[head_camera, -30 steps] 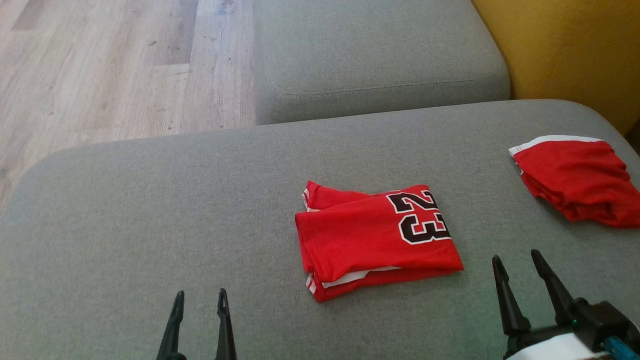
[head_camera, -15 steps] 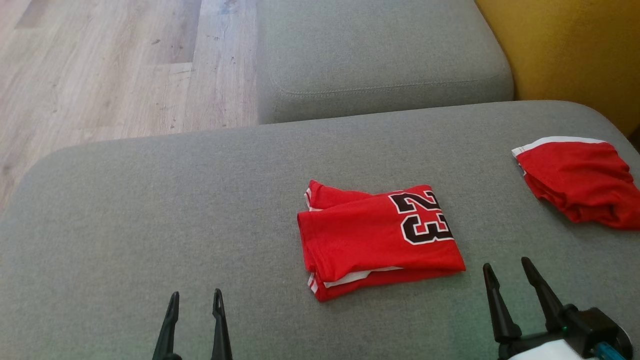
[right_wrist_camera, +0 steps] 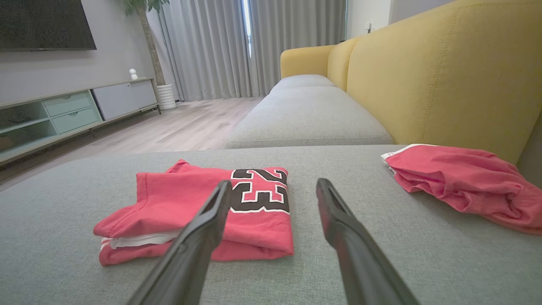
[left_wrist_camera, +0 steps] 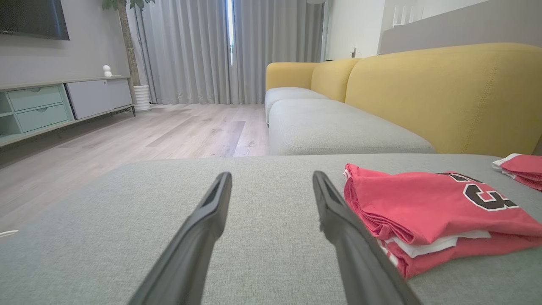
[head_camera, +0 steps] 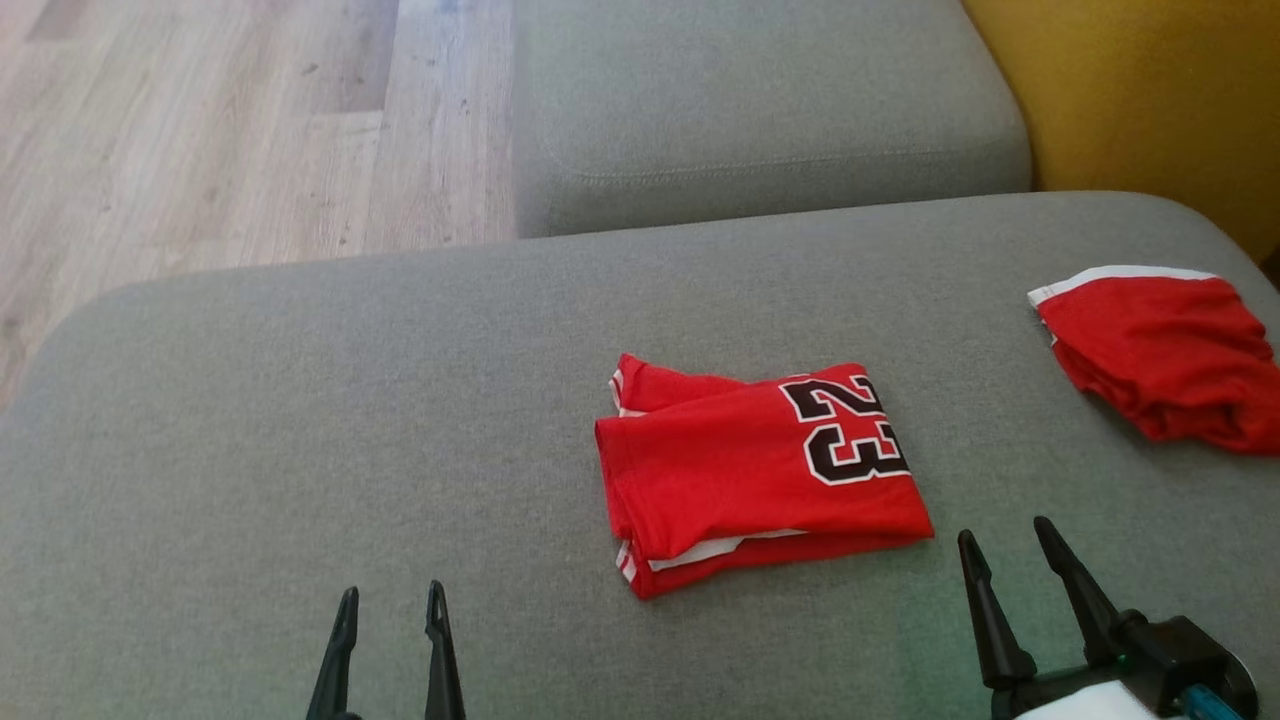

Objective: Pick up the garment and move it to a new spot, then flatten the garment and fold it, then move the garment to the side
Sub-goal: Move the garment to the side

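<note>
Garment (head_camera: 750, 480), a red jersey with a black 23 on it, lies in a neat folded packet near the middle of the big grey seat cushion (head_camera: 300, 420), slightly towards the robot's right. White trim peeks out between the layers at the edge nearest the robot. From where I stand the pick-up, the flattening and the folding look finished. What seems left is the last part, carrying the packet off to the side.

Neither arm has hold of anything. The left tool (head_camera: 391, 595) hangs low over bare cushion, well to the left of the jersey, its two dark fingers spread apart and empty. The right tool (head_camera: 1003, 530) sits just off the packet's near right corner, fingers likewise standing wide with nothing between them, and not touching the cloth.

A second red garment (head_camera: 1160, 360) with a white band lies crumpled at the far right of the same cushion, well apart from the folded one.

The cushion is a flat, coarse-woven grey fabric. Beyond it is another grey seat (head_camera: 760, 100) with a mustard-yellow backrest (head_camera: 1130, 90), pale wood flooring (head_camera: 200, 130), grey curtains (left_wrist_camera: 190, 51) and a low sideboard (left_wrist_camera: 42, 106) along the wall.
</note>
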You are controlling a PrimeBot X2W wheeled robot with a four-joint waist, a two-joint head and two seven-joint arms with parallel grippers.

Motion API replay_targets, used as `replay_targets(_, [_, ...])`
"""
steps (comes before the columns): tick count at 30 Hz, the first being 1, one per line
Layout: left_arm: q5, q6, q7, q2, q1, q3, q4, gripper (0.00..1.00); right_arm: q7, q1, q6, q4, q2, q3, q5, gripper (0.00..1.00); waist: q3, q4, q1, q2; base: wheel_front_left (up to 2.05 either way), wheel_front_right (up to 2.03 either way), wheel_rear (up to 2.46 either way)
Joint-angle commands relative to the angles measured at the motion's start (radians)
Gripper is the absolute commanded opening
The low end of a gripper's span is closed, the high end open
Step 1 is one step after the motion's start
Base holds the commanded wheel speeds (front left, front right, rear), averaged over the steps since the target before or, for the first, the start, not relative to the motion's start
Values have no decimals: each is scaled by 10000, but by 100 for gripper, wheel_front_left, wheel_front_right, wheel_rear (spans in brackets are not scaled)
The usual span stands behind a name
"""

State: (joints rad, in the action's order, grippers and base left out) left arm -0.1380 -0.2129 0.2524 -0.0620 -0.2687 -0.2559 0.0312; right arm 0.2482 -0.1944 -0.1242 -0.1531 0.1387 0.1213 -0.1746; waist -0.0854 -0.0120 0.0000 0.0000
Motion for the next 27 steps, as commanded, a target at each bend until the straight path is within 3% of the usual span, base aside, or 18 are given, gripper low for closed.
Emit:
replay_targets(1, [124,-91,93,117,353,257,-321,100,135,409,-65,355,222,222,57,100,109,39,0,0,0,0,0])
replay_targets(9, [-12,-581,93,117,537,53,-288,100,135,953,-65,-145,618,154,-313,100,727,238,0,0,0,0,0])
replay_targets(18, [-9,-335,93,118,1363,-329,-382,100,-194,3082,-65,-2079,1171,18,-661,100,1781,532,0,0,0,0,0])
replay_targets(27, [116,-234,93,118,1955,-741,-578,100,-1700,4747,-65,-4064,1469,1516,-2483,100,2366,850,0,0,0,0,0])
